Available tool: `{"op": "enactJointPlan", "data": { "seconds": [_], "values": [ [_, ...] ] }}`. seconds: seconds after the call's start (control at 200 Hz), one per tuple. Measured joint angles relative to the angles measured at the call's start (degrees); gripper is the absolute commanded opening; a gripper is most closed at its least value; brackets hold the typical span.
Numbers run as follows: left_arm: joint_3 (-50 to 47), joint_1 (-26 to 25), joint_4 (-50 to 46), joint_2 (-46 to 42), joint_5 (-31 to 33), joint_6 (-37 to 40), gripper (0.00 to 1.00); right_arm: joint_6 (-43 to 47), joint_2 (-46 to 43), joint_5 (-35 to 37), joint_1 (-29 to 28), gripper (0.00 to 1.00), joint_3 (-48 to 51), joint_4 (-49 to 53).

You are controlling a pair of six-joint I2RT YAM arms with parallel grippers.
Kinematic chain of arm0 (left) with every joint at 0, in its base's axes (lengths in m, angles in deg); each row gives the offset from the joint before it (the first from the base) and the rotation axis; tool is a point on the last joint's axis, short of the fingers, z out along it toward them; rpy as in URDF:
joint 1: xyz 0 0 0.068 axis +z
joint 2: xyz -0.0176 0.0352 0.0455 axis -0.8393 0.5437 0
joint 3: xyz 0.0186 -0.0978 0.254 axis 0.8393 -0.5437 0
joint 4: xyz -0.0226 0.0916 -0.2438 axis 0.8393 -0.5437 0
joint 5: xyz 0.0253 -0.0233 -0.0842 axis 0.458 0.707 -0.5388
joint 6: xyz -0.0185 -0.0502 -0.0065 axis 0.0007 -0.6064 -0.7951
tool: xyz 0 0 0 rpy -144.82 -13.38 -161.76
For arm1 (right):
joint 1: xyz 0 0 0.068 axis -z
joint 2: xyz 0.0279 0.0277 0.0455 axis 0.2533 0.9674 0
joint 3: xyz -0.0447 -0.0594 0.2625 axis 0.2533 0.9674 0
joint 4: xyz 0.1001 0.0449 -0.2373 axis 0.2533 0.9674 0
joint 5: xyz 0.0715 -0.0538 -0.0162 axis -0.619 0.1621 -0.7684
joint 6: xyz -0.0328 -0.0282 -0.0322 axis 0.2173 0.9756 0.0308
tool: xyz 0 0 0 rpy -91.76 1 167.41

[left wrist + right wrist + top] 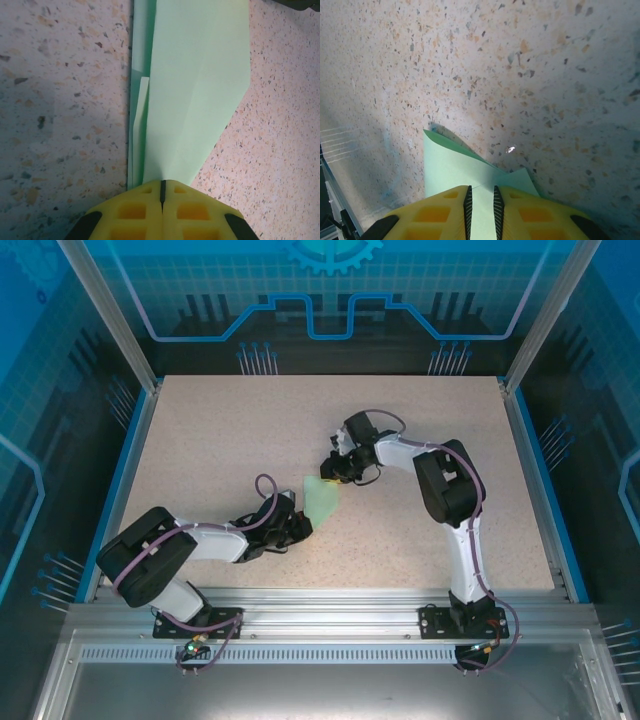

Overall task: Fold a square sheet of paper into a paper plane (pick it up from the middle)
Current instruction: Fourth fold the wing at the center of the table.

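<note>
The fold is well along: the paper (321, 498) lies near the middle of the table (420, 440) as a long, tapering dart with layered flaps along one side, not yet a finished plane. The step in hand looks like creasing or closing the body along its centre line, with one gripper at each end. The left gripper (162, 184) is closed tight on the narrow near end, its yellow fingers meeting with no gap and the paper running out from the tips. The right gripper (481, 192) sits over the far end with its fingers a thin slit apart and green showing in the slit; it does not look clamped. The next move likely calls for the left to anchor its end while the right presses or draws a flap over without tearing or skewing the thin sheet. The left arm lies low, reaching from its base toward the centre. The right arm runs up the table, bends at the elbow and turns left, wrist angled down at the paper.
</note>
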Motion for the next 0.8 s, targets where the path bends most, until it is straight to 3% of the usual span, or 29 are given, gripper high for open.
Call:
{"op": "enactJointPlan", "data": {
  "seconds": [0.42, 0.655, 0.8],
  "values": [
    [0.0, 0.0, -0.3, -0.2, 0.0, 0.0, 0.03, 2.3, -0.2, 7.4, 2.3, 0.24, -5.4, 4.8],
    [0.1, 0.0, -1.7, -1.0, 0.0, 0.0, 0.04, 2.8, -10.3, 6.1, 1.4, 0.23, 3.8, 3.8],
    [0.1, 0.0, -2.9, -1.6, 0.1, 0.2, 0.04, 2.7, -13.9, 3.5, -2.3, 0.22, 7.5, 1.2]
  ]
}}
